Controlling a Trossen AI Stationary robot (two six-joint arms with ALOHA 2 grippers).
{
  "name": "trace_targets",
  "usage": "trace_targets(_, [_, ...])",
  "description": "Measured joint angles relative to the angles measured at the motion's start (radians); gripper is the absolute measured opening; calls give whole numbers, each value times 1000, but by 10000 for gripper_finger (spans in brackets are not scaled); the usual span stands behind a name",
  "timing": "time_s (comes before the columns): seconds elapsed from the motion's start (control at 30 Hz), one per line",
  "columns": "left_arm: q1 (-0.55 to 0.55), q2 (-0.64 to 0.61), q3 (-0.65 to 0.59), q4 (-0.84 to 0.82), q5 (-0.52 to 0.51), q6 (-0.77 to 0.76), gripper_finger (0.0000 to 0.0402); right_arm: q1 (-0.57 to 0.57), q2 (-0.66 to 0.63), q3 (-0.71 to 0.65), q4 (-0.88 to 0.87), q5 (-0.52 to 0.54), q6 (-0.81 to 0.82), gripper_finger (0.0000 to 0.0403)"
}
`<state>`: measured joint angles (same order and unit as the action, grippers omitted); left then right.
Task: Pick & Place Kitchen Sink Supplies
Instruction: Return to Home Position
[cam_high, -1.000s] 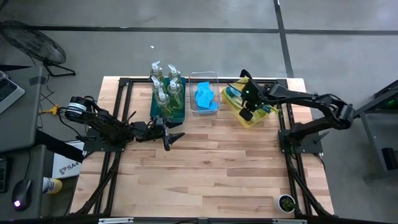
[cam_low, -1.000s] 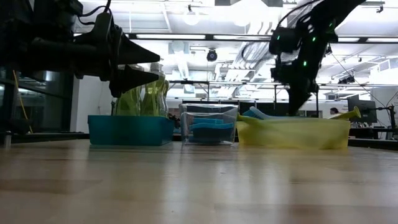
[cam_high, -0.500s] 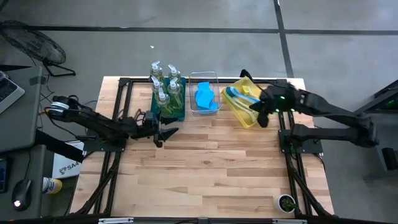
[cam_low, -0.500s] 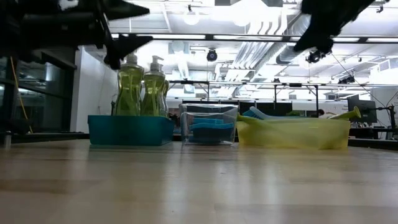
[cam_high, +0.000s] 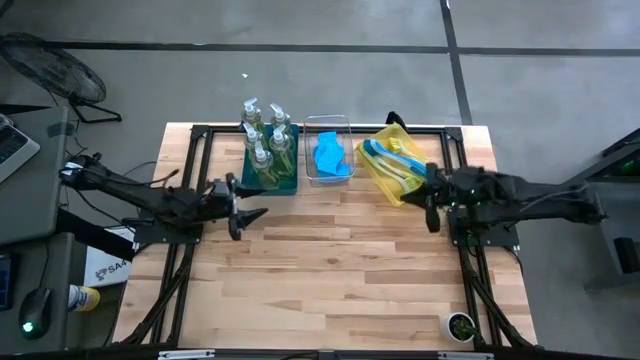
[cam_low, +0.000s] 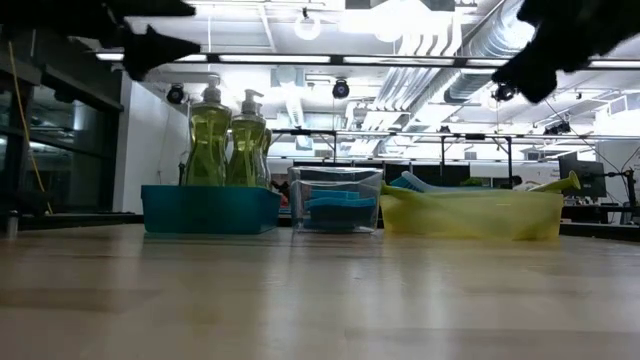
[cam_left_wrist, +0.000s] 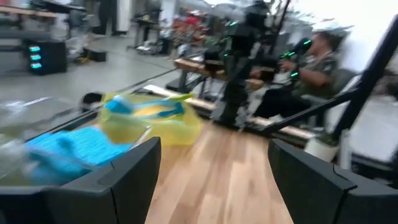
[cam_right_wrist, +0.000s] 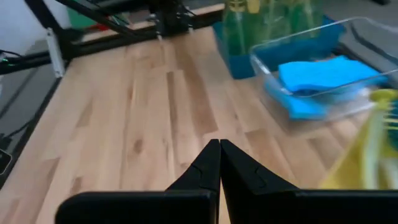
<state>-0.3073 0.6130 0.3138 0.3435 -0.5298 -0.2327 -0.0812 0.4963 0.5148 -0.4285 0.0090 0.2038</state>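
left pincer (cam_left_wrist: 212, 148) spread, right pincer (cam_right_wrist: 219, 147) closed, both above the table (cam_high: 330, 265)

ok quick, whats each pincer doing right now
Left pincer: open, holding nothing.
Right pincer: closed, holding nothing.

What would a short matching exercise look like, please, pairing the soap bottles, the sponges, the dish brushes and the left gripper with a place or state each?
Things:
1. soap bottles
2. sponges
3. dish brushes
4. left gripper

Place or state:
A. in the yellow bin
B. open, holding nothing
C. in the teal bin
D. in the clear bin

Pairs: 1-C, 2-D, 3-A, 4-B.
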Motion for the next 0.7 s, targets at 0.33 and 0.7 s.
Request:
trace_targets(0.33, [-163, -71, -94, -104, -239, -60, 291, 143, -53, -159, 250, 92, 18, 0])
trace_targets(0.7, [-164, -73, -289, 250, -109, 11, 291, 264, -51, -167, 333, 108, -1, 0])
